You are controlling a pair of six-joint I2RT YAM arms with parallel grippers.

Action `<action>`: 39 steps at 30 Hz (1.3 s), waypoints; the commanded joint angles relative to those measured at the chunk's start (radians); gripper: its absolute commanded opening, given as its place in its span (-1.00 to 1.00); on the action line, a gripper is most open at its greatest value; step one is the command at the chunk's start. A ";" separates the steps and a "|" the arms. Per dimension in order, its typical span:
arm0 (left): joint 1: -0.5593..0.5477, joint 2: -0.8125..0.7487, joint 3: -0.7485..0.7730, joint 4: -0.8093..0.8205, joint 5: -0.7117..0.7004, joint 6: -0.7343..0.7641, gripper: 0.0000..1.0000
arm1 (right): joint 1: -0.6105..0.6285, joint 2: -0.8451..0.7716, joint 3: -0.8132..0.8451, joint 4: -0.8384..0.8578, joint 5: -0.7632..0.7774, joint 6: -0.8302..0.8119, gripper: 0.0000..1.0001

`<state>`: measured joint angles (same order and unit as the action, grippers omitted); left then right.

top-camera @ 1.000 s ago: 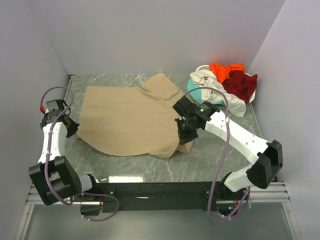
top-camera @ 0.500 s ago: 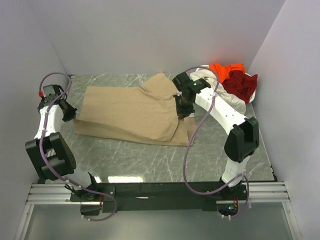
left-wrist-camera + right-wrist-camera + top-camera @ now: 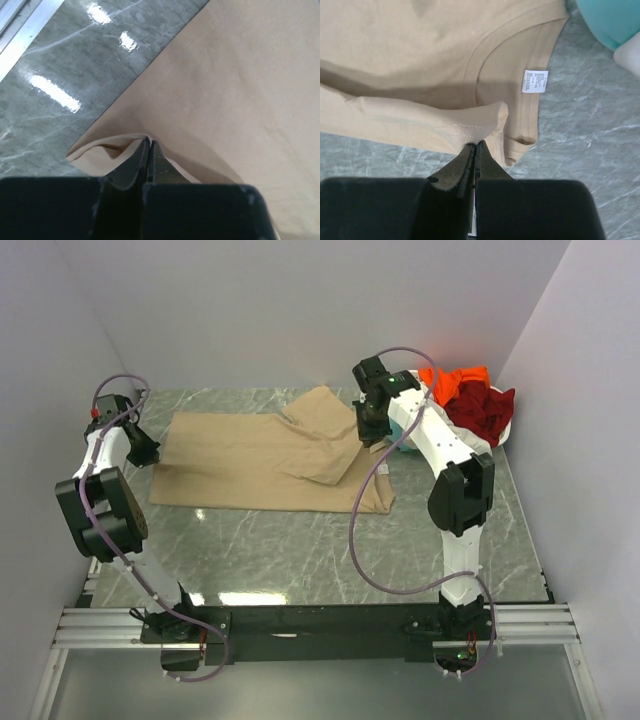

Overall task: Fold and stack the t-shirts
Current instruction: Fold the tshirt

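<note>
Spread shirt (image 3: 250,455) lies left of shirt heap (image 3: 478,405), seemingly apart.

The left claw (image 3: 142,450) and right claw (image 3: 372,436) sit farther back than 1 second ago, each pinching an edge of the tan shirt (image 3: 260,455). Its near half now lies folded over, a narrower band between them.

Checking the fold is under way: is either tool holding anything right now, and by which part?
Both hold the tan t-shirt: the left tool pinches a folded-over edge, the right tool a stitched fold beside the collar.
</note>
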<state>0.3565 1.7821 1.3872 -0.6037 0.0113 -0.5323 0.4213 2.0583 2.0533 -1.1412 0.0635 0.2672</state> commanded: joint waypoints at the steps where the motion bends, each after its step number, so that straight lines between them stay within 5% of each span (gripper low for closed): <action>1: -0.011 0.033 0.062 0.016 0.000 0.031 -0.99 | -0.019 0.013 0.048 -0.022 0.016 -0.034 -1.00; 6: -0.025 0.060 0.087 0.010 -0.039 0.026 -0.96 | -0.027 0.043 0.056 -0.005 0.009 -0.051 -1.00; 9: -0.037 0.068 0.110 0.001 -0.069 0.012 -0.77 | -0.029 0.065 0.076 0.004 -0.007 -0.056 -0.97; 12: -0.050 0.063 0.128 -0.004 -0.092 0.002 -0.12 | -0.033 0.088 0.114 0.009 -0.020 -0.046 -0.33; 13: -0.062 0.060 0.136 -0.004 -0.099 -0.006 0.18 | -0.035 0.091 0.128 0.009 -0.025 -0.043 0.02; 17: -0.122 0.042 0.135 -0.001 -0.129 -0.012 0.52 | -0.033 0.040 0.042 0.034 -0.060 -0.014 0.44; 28: -0.195 -0.042 -0.095 0.027 -0.097 -0.058 0.72 | -0.044 -0.322 -0.675 0.316 -0.156 0.053 0.38; 39: -0.194 -0.072 -0.227 0.061 -0.082 -0.063 0.82 | -0.059 -0.353 -0.818 0.403 -0.117 0.040 0.17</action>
<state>0.1612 1.7454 1.1751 -0.5827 -0.0830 -0.5743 0.3737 1.7191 1.2396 -0.7994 -0.0753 0.3164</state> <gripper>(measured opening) 0.905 0.596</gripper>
